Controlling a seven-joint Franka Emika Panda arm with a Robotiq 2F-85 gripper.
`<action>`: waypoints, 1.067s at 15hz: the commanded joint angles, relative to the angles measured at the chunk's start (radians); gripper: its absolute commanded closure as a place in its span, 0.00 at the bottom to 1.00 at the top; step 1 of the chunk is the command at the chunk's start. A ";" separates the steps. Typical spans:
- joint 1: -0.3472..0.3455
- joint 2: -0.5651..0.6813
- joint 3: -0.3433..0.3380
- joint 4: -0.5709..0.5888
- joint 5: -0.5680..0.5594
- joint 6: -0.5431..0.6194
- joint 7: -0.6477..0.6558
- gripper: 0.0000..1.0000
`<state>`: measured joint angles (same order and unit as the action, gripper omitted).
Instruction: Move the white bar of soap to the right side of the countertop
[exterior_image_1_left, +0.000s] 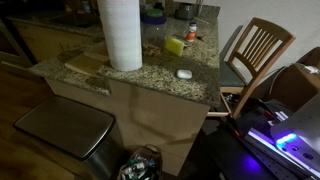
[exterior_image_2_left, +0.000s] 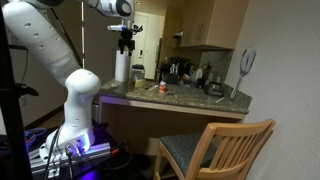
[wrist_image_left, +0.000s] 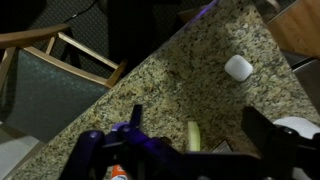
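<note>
The white bar of soap (exterior_image_1_left: 184, 73) lies flat on the speckled granite countertop (exterior_image_1_left: 150, 72), near its front edge and close to the chair side. In the wrist view the soap (wrist_image_left: 237, 68) sits on the countertop (wrist_image_left: 170, 80) far below and ahead of my gripper (wrist_image_left: 198, 125). The gripper is open and empty, with both dark fingers spread wide. In an exterior view the gripper (exterior_image_2_left: 125, 40) hangs high above the countertop (exterior_image_2_left: 180, 97), over the paper-towel end. The soap is too small to make out there.
A tall white paper-towel roll (exterior_image_1_left: 120, 35) stands beside a light wooden cutting board (exterior_image_1_left: 85, 62). A yellow-green sponge (exterior_image_1_left: 174, 46) lies behind the soap. Bottles and jars crowd the far end. A wooden chair (exterior_image_1_left: 255, 50) stands beside the counter, and a metal bin (exterior_image_1_left: 65, 130) below it.
</note>
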<state>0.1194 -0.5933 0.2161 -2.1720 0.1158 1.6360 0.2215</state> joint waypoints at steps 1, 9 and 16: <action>0.032 0.202 -0.011 0.255 0.054 -0.170 -0.062 0.00; 0.082 0.506 0.018 0.724 0.046 -0.603 -0.175 0.00; 0.078 0.531 0.007 0.724 0.089 -0.626 -0.144 0.00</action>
<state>0.1997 -0.1032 0.2308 -1.4812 0.1790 1.0668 0.0690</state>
